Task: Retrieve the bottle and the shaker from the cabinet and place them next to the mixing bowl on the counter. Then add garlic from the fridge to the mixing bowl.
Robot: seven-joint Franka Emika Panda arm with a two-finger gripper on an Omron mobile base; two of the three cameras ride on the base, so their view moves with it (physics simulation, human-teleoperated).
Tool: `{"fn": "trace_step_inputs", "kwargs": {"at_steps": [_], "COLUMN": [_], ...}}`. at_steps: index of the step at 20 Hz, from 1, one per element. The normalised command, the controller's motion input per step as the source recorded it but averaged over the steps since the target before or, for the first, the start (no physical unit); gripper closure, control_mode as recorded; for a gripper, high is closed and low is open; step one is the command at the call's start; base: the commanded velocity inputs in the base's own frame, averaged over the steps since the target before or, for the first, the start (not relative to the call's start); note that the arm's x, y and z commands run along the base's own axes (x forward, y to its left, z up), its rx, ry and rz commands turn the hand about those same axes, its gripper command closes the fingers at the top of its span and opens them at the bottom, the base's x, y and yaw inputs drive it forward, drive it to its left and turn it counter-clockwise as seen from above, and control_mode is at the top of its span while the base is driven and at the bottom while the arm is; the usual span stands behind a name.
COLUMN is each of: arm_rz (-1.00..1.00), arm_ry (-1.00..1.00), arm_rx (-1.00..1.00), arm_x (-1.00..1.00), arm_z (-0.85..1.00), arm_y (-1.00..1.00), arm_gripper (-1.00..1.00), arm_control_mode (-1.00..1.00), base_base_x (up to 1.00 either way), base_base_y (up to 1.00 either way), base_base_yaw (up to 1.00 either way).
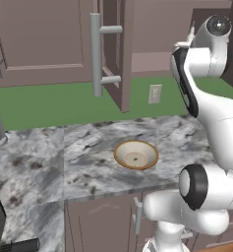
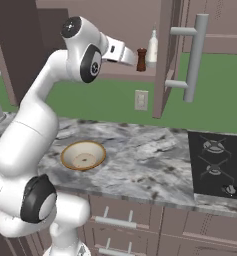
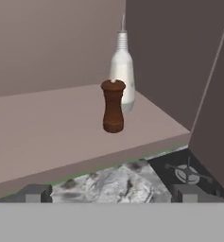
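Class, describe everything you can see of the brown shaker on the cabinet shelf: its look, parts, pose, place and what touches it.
The shaker is a dark reddish-brown, wood-looking mill with a rounded cap bearing a small pale knob, a narrower waist and a flared base. It stands upright on the open cabinet's shelf, near the front edge, just in front of and beside the white bottle. Whether the two touch cannot be told. Nothing else touches it; the open fingers are short of it.

Arm raised, reaching forward; hand (image 3: 111,193) level, jaws wide apart.
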Motion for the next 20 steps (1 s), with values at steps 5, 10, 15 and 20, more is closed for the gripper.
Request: {"fn": "trace_step_inputs", "kwargs": {"at_steps": [5,10,15,20], "arm_rz": [-0.01,-0.03,-0.01,0.00], "arm_ry": [0.01,0.00,0.00,0.00], "arm_rx": [0.00,0.00,0.00,0.02], "arm_x": [0.27,0.30,0.28,0.53], "arm_z": [-0.03,-0.27,-0.10,0.00], "arm_y": [-0.19,-0.14,-0.04,0.00], "arm_gripper": [-1.00,-1.00,-1.00,-1.00], "arm_control_mode": [-1.00,-1.00,-1.00,-1.00], "base_base_x": [0.00,0.00,0.00,0.00], "base_base_y": [0.00,0.00,0.00,0.00], "base_base_yaw": [0.00,0.00,0.00,0.00]}}
